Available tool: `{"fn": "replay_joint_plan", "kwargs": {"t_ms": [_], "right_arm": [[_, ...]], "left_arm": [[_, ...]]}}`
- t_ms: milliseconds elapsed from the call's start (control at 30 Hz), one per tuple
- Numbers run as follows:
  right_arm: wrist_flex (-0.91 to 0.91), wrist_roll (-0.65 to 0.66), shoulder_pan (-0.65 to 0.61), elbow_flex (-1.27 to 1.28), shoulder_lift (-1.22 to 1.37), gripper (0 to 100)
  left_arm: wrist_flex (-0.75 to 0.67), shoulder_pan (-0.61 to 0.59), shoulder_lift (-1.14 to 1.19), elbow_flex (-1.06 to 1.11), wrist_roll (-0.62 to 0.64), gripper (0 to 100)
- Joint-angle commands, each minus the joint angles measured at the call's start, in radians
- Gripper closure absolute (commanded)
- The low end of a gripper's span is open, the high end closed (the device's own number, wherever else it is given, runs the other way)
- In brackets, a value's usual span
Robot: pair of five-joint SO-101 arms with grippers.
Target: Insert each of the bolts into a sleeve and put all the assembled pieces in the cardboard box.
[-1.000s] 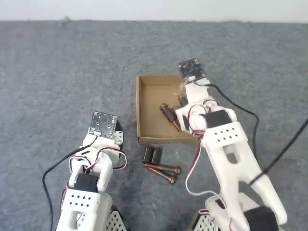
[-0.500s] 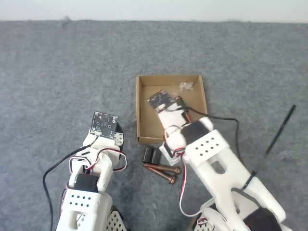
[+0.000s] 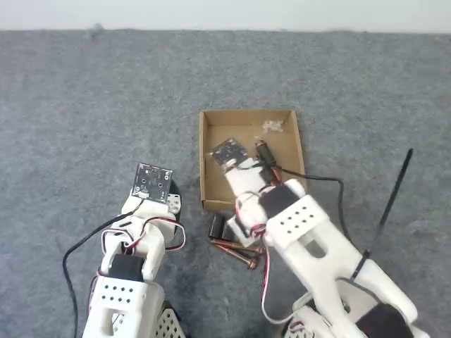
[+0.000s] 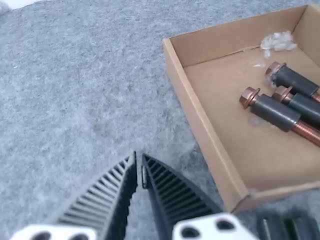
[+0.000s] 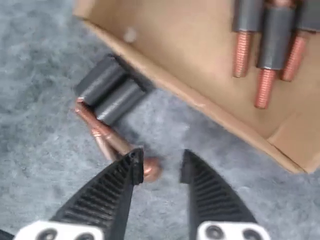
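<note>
The right claw (image 5: 160,161) hangs released, its two fingers spread, just over the desk (image 3: 106,91) on the near side of the cardboard box (image 3: 202,158). The copper head (image 5: 150,170) of one loose bolt lies in the gap between those fingers, close against one of them. Two loose bolts (image 5: 106,135) lie there side by side on the grey desk, their shanks running away from the claw toward the two loose sleeves (image 5: 107,90). These two black sleeves rest touching each other, just beside the box's near wall and outside it.

Inside the box lie three assembled pieces (image 4: 272,111), each a copper bolt with a black sleeve on its shank. They lie close together toward the right of the box floor. A small white scrap (image 4: 279,40) sits in the far right corner of the box.

The left claw (image 4: 139,170) is clenched on nothing, its fingers pressed together. It hovers above bare desk to the left of the box, well apart from the bolts and sleeves.
</note>
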Motion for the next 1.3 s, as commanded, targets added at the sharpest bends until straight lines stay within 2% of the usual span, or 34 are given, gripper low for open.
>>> {"fn": "replay_joint_plan", "kwargs": {"t_ms": [0, 167, 333, 433, 567, 800, 1033, 1267], "right_arm": [[-0.018, -0.023, -0.051, -0.009, -0.051, 88.9], [-0.012, -0.029, -0.067, -0.028, -0.116, 95.3], [-0.196, -0.092, -0.077, 0.094, -0.124, 95.0], [-0.269, -0.16, -0.077, 0.14, -0.124, 89.6], [-0.277, -0.259, -0.077, 0.144, -0.124, 82.4], [-0.337, -0.278, -0.088, 0.167, -0.064, 82.5], [-0.294, -0.279, -0.148, 0.054, 0.119, 82.5], [-0.334, -0.325, -0.122, 0.032, 0.183, 82.6]], "left_arm": [[-0.003, 0.002, -0.011, -0.008, -0.011, 99], [-0.026, -0.003, -0.011, -0.008, -0.011, 99], [-0.028, -0.002, -0.011, -0.008, -0.011, 99], [-0.028, 0.0, -0.011, -0.008, -0.011, 99], [-0.026, 0.0, -0.011, -0.008, -0.009, 99], [-0.028, 0.002, -0.011, -0.008, -0.009, 99], [-0.029, 0.003, -0.011, -0.008, -0.009, 99], [-0.031, 0.003, -0.011, -0.008, -0.009, 99]]}}
